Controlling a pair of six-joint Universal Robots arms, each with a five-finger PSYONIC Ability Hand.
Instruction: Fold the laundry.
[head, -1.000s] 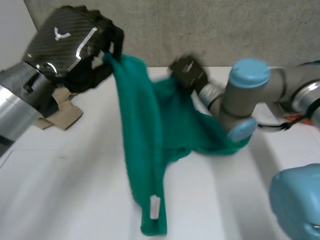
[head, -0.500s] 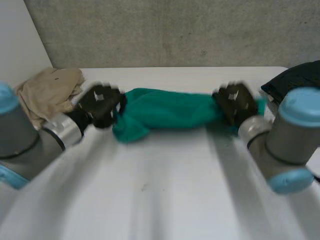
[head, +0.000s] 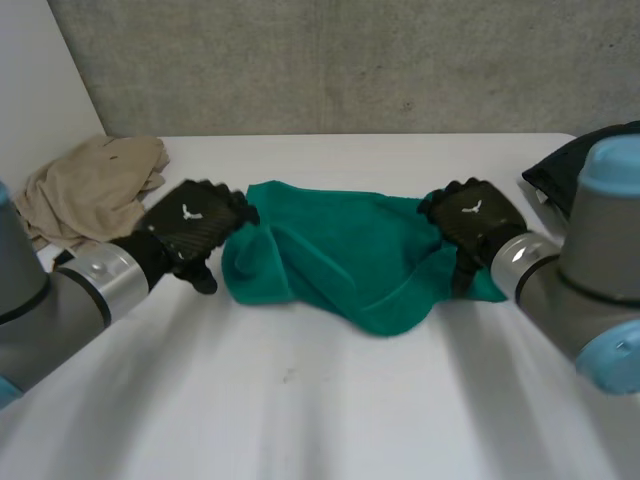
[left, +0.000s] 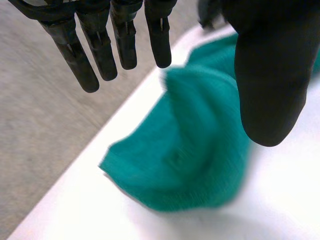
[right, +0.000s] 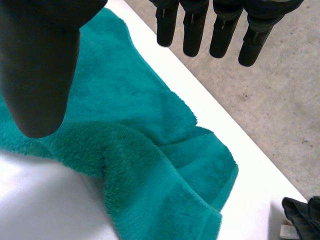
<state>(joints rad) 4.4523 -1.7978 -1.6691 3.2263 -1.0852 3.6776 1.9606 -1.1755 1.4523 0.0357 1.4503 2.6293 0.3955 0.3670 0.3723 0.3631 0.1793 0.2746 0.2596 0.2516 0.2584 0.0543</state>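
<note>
- The green towel (head: 340, 255) lies crumpled on the white table (head: 300, 400), stretched sideways between the two hands, with loose folds and a bulge sagging toward the near edge.
- The left hand (head: 195, 232) is at the towel's left end. In the head view it appears just against the bunched cloth there.
- In the left wrist view that hand's fingers (left: 124, 40) point out straight and side by side, and the thumb (left: 270, 75) stands well apart from them. The towel (left: 200, 150) lies on the table below the gap, and nothing is pinched: the hand is fully spread and holds nothing.
- The right hand (head: 470, 222) is at the towel's right end, over its corner.
- In the right wrist view its fingers (right: 195, 30) are likewise straight, with the thumb (right: 40, 65) held wide of them. The towel's folded edge (right: 150, 150) lies flat beneath the palm, ungripped.
- A beige garment (head: 95, 185) lies heaped at the table's far left corner, well apart from the towel.
- A black garment (head: 565, 165) lies at the table's right edge, near the right arm.
</note>
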